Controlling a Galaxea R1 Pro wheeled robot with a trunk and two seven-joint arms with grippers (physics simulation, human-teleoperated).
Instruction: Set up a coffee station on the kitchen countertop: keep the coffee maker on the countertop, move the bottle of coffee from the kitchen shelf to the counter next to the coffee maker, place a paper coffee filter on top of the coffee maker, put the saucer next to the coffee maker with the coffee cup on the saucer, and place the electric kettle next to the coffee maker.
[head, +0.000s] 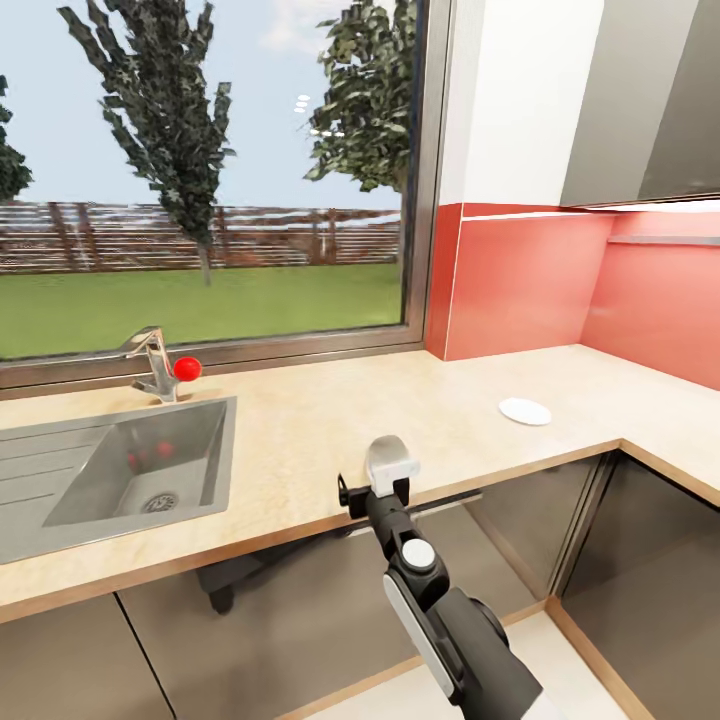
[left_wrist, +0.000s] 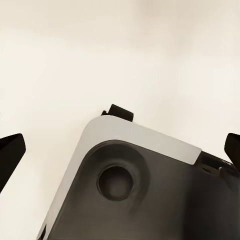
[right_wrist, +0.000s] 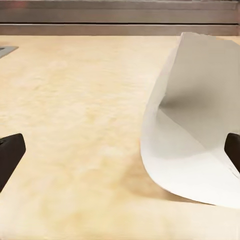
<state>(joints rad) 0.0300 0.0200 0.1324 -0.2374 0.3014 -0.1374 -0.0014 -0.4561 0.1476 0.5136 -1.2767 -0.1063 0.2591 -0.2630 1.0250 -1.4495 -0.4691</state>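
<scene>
R pincer (head: 392, 468) over the front of the kitchen worktop (head: 300, 440), jaws spread wide; white paper coffee filter (right_wrist: 195, 125) sits beside its R fingertip (right_wrist: 233, 150), can't tell if gripped. Saucer (head: 525, 411) lies flat on the worktop, well apart to the right, near the corner. Steel sink (head: 120, 475) w/ tap (head: 155, 362) to the left. L pincer (left_wrist: 120, 150) open, nothing between the tips.

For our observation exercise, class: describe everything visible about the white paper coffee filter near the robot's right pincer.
The paper coffee filter is a thin white paper cone, curved and open toward the camera, with a shadowed inside. It sits tilted on the light wood-grain kitchen countertop, near its front edge. It lies between the fingertips of the right pincer, which are spread wide; contact cannot be confirmed.
</scene>
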